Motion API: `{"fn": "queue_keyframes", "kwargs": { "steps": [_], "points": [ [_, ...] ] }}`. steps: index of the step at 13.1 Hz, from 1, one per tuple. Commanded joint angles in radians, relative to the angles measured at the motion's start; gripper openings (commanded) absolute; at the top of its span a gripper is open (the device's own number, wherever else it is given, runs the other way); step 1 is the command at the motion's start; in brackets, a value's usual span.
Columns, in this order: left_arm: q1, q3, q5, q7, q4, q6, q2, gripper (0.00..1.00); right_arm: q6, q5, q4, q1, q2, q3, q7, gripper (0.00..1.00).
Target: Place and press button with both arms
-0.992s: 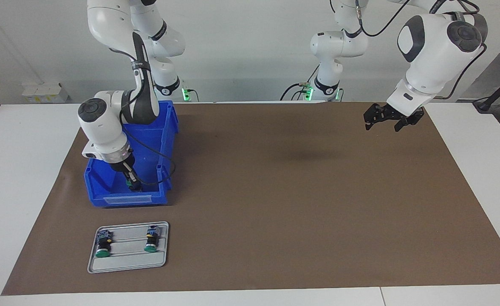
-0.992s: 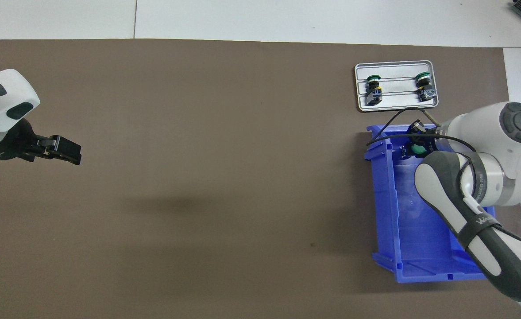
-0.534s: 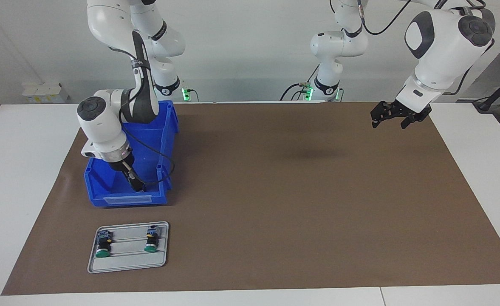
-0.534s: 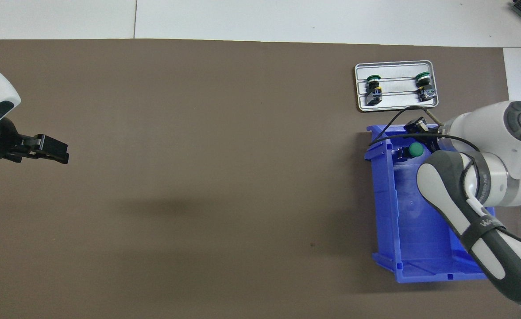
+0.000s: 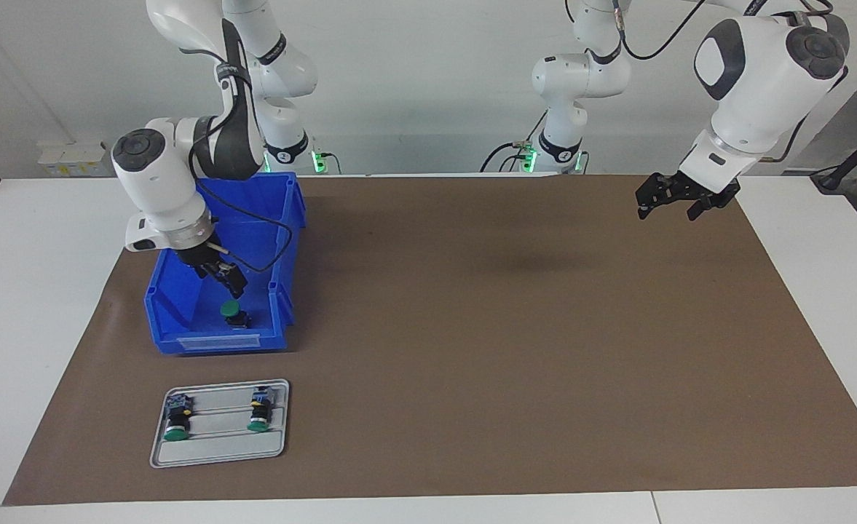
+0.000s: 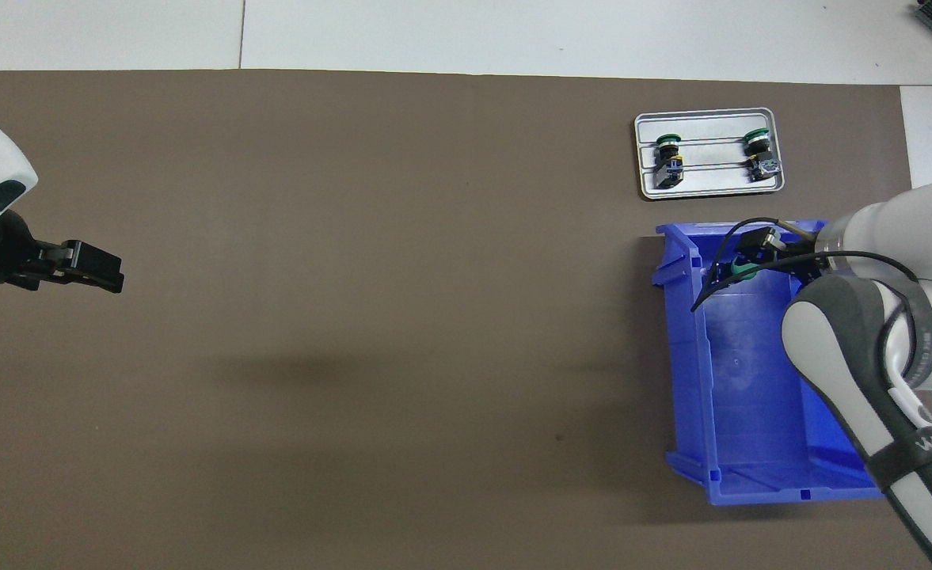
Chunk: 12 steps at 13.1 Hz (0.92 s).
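One button (image 5: 234, 312) is seen standing cap-up on the floor of the blue bin (image 5: 180, 320), at the bin's end farthest from the robots, so it looks set there for picking or just put down. The right gripper (image 5: 226, 279) is raised just above it, inside the bin, fingers spread and empty; no contact with the button is seen. In the overhead view the button (image 6: 743, 270) is partly covered by that gripper (image 6: 755, 252).

The left gripper (image 5: 678, 201) is held in the air over the mat (image 5: 515, 349) at the left arm's end of the table (image 5: 35, 240), fingers spread, nothing held; that arm is judged to be waiting.

Counts: three buttons in all, one in the bin, two lying on their sides in the tray (image 5: 217, 457), each across the ridges, caps pointing away from the robots. One bin, one tray, two arms.
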Motion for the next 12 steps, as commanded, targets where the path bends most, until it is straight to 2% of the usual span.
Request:
{"fn": "queue_keyframes", "kwargs": {
  "steps": [1, 3, 7, 12],
  "points": [
    [0.012, -0.008, -0.003, 0.004, -0.025, -0.005, -0.027, 1.0, -0.032, 0.023, -0.009, -0.006, -0.071, 0.006, -0.112, 1.0],
    [0.012, -0.008, -0.003, 0.004, -0.025, -0.005, -0.027, 1.0, -0.065, 0.023, 0.034, -0.006, -0.088, 0.004, -0.199, 1.0],
    [0.012, -0.008, -0.003, 0.004, -0.025, -0.006, -0.027, 1.0, -0.251, 0.02, 0.255, -0.005, -0.077, 0.004, -0.264, 1.0],
    [0.012, -0.008, -0.003, 0.004, -0.025, -0.006, -0.027, 1.0, -0.441, 0.017, 0.513, -0.005, -0.016, 0.009, -0.352, 1.0]
  ]
}}
